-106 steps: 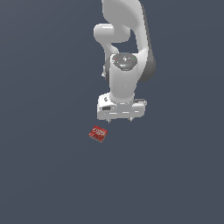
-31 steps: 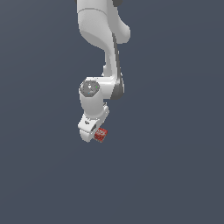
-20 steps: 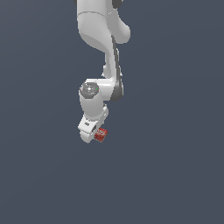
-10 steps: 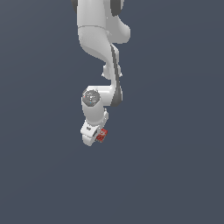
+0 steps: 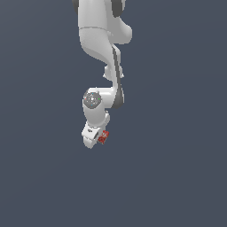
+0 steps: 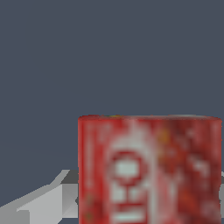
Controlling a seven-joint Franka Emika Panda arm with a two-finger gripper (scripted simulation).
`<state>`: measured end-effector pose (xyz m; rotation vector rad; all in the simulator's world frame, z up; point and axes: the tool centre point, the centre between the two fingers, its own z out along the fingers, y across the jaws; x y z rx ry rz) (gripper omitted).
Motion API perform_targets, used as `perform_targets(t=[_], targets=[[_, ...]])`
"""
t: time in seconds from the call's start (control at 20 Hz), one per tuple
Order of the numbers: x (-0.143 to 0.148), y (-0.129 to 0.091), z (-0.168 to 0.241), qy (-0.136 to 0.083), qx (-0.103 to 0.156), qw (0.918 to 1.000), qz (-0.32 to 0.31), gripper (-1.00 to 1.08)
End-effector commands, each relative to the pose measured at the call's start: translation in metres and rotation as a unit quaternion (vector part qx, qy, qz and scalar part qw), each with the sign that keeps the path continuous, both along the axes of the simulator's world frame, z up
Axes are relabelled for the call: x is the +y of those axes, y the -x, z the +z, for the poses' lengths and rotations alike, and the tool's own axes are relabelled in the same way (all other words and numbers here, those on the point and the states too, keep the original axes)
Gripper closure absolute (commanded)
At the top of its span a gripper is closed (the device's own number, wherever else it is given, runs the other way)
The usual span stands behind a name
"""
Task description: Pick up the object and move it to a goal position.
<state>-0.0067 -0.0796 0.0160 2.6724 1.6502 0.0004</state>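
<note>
the white robot arm (image 5: 104, 48) hangs down from the top of the exterior view over a plain dark grey-blue ground (image 5: 177, 168), its wrist bent so that the white gripper (image 5: 94, 135) points down. the small flat red box with white printed markings (image 5: 103, 137) sits at the lower end of the gripper, touching it on the side toward the exterior view's right, and appears to be clear of the ground. in the wrist view the red box (image 6: 148, 170) fills the near part of the frame, its printed face turned to the camera, with a pale grey finger (image 6: 41, 203) showing beside it at one lower corner. the box looks pinched between the fingers, which stand as far apart as the box's printed face is wide. a sliver of the other finger shows beside the box at the wrist view's right edge.
</note>
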Motion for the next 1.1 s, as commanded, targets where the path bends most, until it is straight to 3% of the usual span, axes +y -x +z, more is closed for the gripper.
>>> perform_targets(t=[0.0,0.5,1.05], targets=[[0.0,0.0,-0.001,0.0,0.0,1.0,0.0,1.08],[0.0,-0.01,0.014,0.0,0.0,1.0,0.0,1.08],[0.001,-0.055,0.076,-0.001,0.0,1.0,0.0,1.08]])
